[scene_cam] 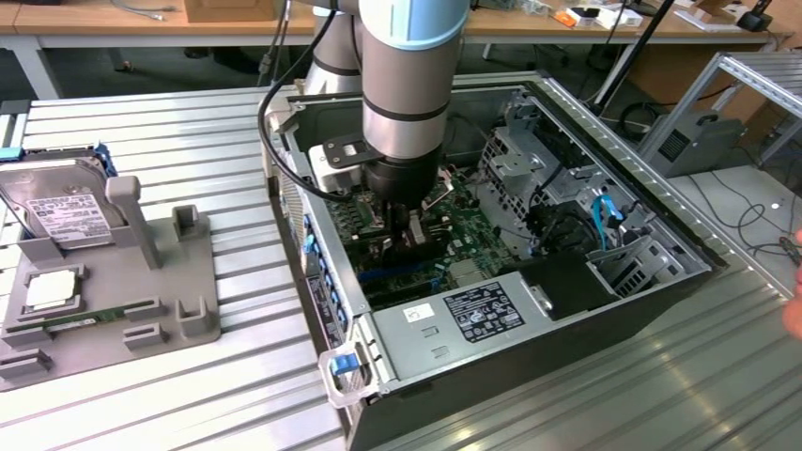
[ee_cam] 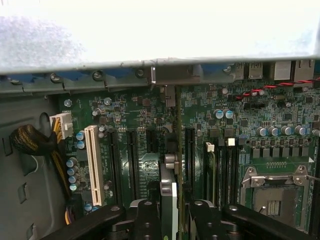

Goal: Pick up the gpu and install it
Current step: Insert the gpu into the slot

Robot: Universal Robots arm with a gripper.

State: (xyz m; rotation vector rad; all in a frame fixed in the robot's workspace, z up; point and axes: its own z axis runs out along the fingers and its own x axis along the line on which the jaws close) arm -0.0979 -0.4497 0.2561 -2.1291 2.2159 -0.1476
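Gripper [ee_cam: 172, 212] clenched on gpu [ee_cam: 176, 150], card edge-on inside PC case [scene_cam: 652, 202], just above motherboard [ee_cam: 280, 130] slots, bracket end toward rear wall at 12 o'clock. Keep card vertical & aligned w/ slot.

Silver-grey tubular arm [scene_cam: 404, 66] with a pale blue band, black wrist, black cable [scene_cam: 278, 141], black fingers [ee_cam: 150, 220].

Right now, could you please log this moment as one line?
hand: shut on gpu | gpu: edge-on, upright over motherboard slots | location: inside computer case
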